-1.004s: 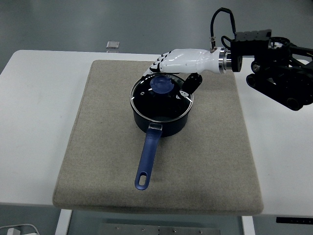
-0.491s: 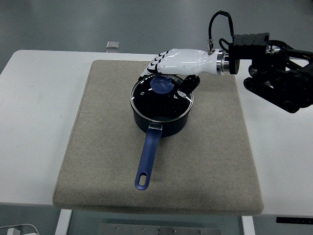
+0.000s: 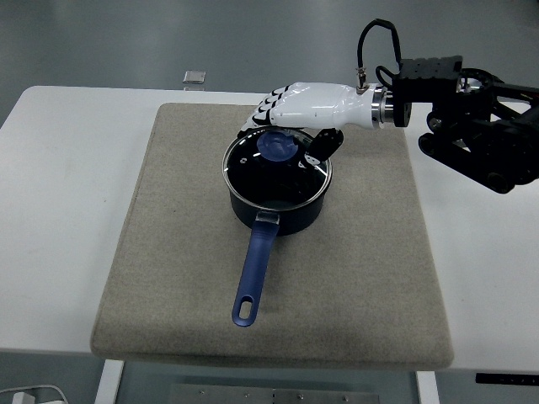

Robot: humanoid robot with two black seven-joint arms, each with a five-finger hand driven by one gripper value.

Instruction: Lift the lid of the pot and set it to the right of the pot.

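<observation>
A dark blue pot with a long blue handle stands on a beige mat, handle pointing toward the near edge. Its glass lid with a blue knob sits on the pot. My right hand, white with black joints, reaches in from the right and hovers over the lid's far side. Its fingers curve around the far left of the knob and the thumb hangs to the knob's right. The hand is not closed on the knob. The left arm is out of view.
The mat covers the middle of the white table. A small grey square object lies at the table's far edge. My black right forearm hangs over the right side of the table.
My right hand has barely moved. The pot and lid have stayed in place.
</observation>
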